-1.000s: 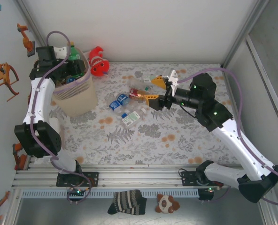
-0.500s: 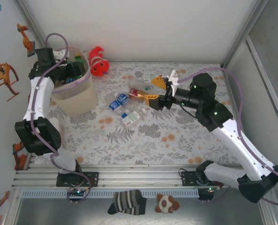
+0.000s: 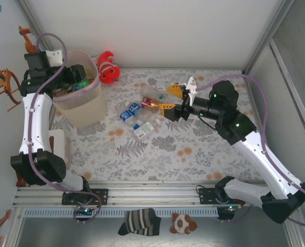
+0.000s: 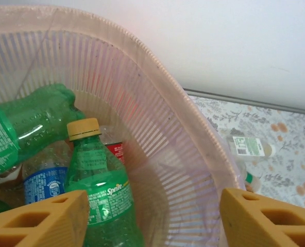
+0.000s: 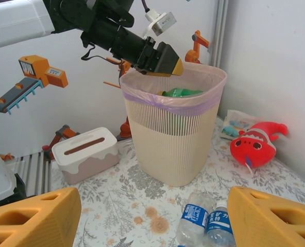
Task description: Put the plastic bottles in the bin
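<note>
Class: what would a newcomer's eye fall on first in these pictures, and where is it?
The tall pale-pink ribbed plastic bin at the far left of the table stands out, with green plastic bottles piled inside and the open left gripper above its rim. Beside it lies a red-orange fish plush toy; mid-table, clear blue-labelled bottles lie near the open right gripper.

The left gripper [image 4: 152, 221] hangs over the bin [image 4: 157, 67], its yellow fingers [image 4: 44, 221] spread wide with nothing between them. Inside the bin, a green Sprite bottle [image 4: 103, 195] with a yellow cap [image 4: 83, 128] leans beside a second green bottle [image 4: 23, 123] and a blue-labelled clear bottle [image 4: 41, 180]. Outside the bin, a white-labelled bottle [image 4: 248, 146] lies on the floral table [image 4: 291, 154].
</note>
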